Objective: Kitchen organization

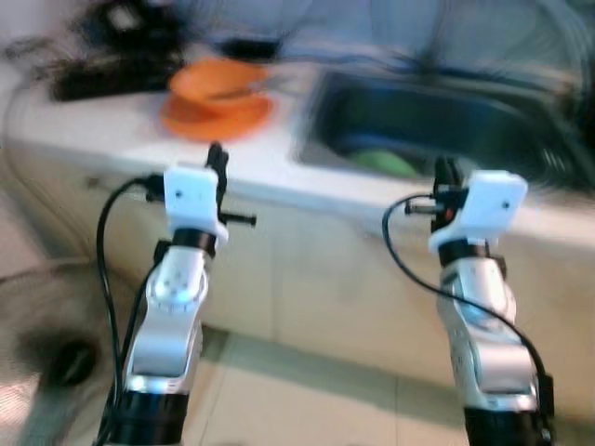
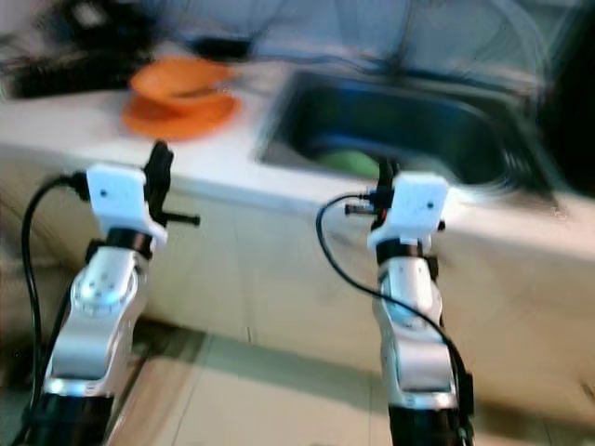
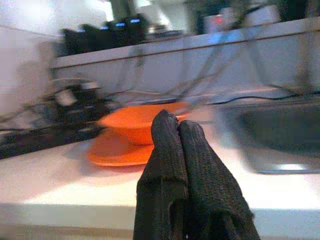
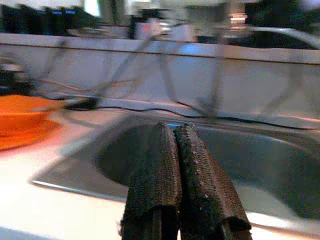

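An orange bowl (image 1: pixel 219 81) sits on an orange plate (image 1: pixel 216 117) on the white counter, left of the steel sink (image 1: pixel 437 121). Something green (image 1: pixel 384 163) lies in the sink basin. My left gripper (image 1: pixel 218 156) is raised in front of the counter edge, just short of the plate, its fingers (image 3: pixel 175 150) shut with nothing between them. My right gripper (image 1: pixel 446 173) is held up before the sink's front rim, fingers (image 4: pixel 175 165) pressed together and empty. The head views are blurred.
Dark appliances and cables (image 1: pixel 112 46) crowd the back left of the counter (image 1: pixel 251 167). A faucet stands behind the sink. Cream cabinet fronts (image 1: pixel 316 279) run below the counter, with tiled floor (image 1: pixel 307 400) underneath and a dark round object (image 1: pixel 65 362) at lower left.
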Robot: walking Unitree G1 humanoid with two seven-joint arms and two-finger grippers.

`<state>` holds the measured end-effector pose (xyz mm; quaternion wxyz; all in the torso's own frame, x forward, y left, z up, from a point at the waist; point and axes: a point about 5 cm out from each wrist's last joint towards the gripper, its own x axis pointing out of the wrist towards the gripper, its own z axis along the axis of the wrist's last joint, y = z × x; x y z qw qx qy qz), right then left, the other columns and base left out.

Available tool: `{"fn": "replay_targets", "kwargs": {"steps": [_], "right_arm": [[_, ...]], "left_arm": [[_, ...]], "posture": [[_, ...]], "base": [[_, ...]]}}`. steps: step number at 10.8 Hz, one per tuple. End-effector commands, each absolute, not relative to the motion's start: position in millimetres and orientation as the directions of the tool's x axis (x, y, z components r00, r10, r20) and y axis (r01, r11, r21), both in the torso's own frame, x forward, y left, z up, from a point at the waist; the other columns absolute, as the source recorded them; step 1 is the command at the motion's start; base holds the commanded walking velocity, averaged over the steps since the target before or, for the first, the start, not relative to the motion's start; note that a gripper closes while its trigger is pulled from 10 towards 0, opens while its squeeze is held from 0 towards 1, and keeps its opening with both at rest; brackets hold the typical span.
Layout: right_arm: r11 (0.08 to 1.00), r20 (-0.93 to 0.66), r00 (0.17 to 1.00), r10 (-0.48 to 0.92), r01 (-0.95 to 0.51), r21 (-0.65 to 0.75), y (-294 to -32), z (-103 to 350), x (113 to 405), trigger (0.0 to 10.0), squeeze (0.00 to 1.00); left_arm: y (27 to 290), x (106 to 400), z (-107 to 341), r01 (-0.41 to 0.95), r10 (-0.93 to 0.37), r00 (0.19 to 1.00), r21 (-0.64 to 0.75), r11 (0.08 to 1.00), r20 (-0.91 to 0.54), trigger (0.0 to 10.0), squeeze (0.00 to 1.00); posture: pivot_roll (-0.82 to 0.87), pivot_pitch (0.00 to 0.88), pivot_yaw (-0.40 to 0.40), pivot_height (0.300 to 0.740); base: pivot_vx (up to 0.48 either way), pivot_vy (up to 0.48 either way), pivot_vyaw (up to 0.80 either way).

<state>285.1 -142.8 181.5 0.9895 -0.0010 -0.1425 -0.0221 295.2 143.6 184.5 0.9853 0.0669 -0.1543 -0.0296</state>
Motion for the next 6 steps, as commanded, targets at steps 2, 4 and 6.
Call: {"fn": "replay_targets", "kwargs": {"steps": [2,4,6], "right_arm": [[1.0,0.288,0.957,-0.027,0.027,0.003,-138.3,183.7,285.6,10.0,0.0],[1.0,0.284,0.959,-0.026,0.026,0.004,-138.0,183.2,286.3,10.0,0.0],[1.0,0.282,0.959,-0.024,0.024,0.002,-137.3,183.1,286.9,10.0,0.0]], "left_arm": [[147.6,295.0,187.2,0.026,-0.071,0.949,0.15,0.988,0.308,10.0,0.0],[147.0,295.3,187.5,0.027,-0.074,0.948,0.153,0.988,0.308,10.0,0.0],[146.9,295.8,187.8,0.029,-0.077,0.948,0.155,0.988,0.308,10.0,0.0]], "posture": [[0.07,0.077,-0.03,0.74],[0.08,0.085,-0.031,0.74],[0.08,0.087,-0.03,0.74]], "base": [[0.48,0.0,0.0],[0.48,0.0,0.0],[0.48,0.0,-0.64]]}}
